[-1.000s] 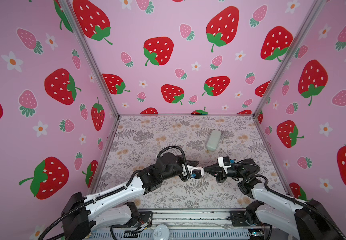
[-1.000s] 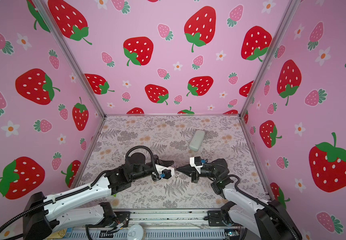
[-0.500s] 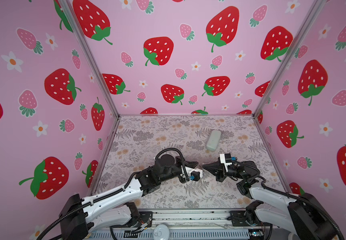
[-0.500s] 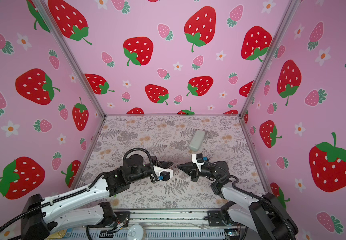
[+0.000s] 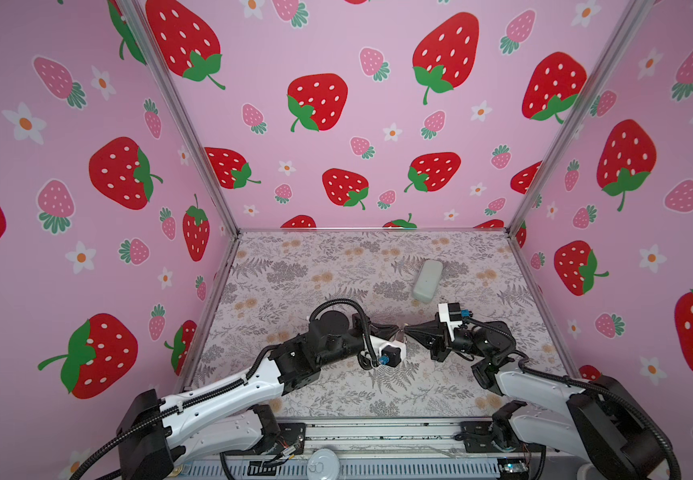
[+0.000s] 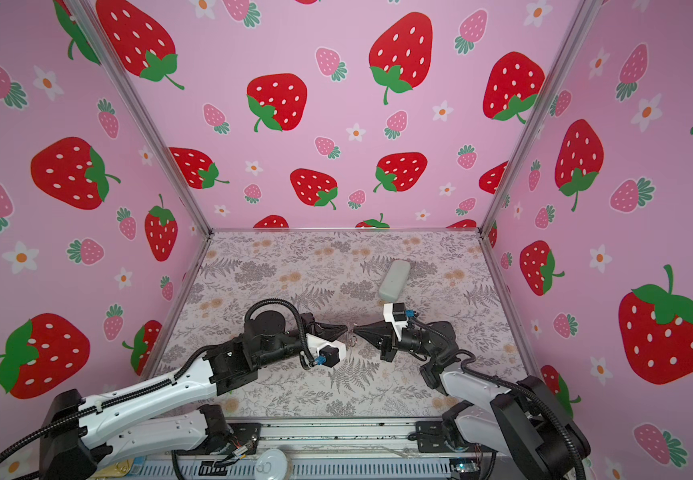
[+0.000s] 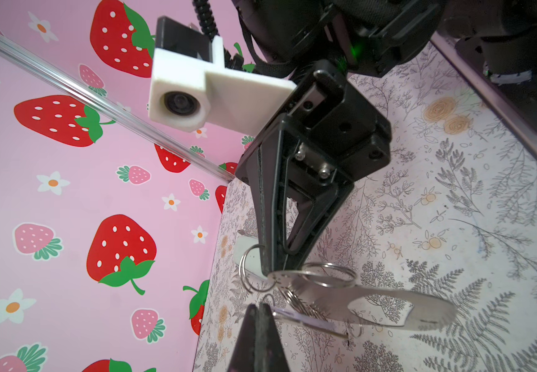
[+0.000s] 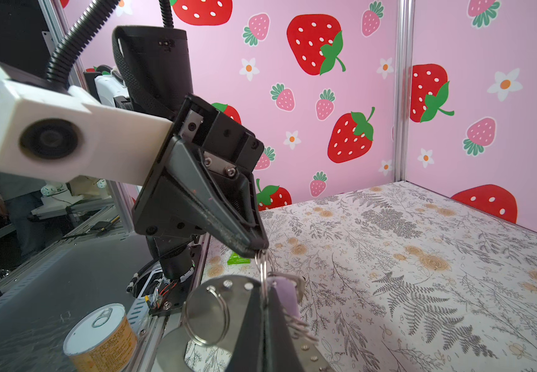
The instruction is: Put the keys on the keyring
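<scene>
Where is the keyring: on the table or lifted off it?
Lifted: the keyring hangs clear of the table, between the left hand and right hand.

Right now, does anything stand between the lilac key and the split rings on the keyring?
Nothing visible does. The lilac key lies against the split rings of the keyring between left gripper and right gripper; the grey-green case lies apart.

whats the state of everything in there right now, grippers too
left gripper: shut on a ring
right gripper: shut on the keyring
keyring: held in the air by one end, rings dangling
keys: lilac head up by the rings; threaded or not, cannot tell
case: closed, lying flat
can: upright, unopened
packet: lying flat, partly hidden
</scene>
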Controlling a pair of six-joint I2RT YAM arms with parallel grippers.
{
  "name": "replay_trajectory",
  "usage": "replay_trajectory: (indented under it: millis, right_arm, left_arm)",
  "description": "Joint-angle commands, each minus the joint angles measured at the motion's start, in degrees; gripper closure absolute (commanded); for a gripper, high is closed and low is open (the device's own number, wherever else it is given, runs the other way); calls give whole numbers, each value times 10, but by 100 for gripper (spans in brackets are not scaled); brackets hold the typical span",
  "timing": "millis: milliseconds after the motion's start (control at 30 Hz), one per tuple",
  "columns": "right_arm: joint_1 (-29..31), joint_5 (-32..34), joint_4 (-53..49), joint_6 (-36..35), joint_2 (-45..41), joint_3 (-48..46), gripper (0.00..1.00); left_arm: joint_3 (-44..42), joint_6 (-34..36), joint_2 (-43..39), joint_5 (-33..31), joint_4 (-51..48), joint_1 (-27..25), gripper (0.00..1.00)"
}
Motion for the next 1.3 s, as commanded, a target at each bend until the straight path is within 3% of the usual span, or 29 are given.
replay_trajectory:
  millis: [0,333,1267]
  right_arm:
    - [-2,6,56,32,1,4,100]
    - [-2,-19,66,56,13,1,100]
    - [-1,6,109,93,41,10,100]
  left_arm:
    - [6,20,-4,-15,10,-3,100]
    - [5,26,0,-30,26,-3,100]
    - [3,34,-12,-27,28,-13,100]
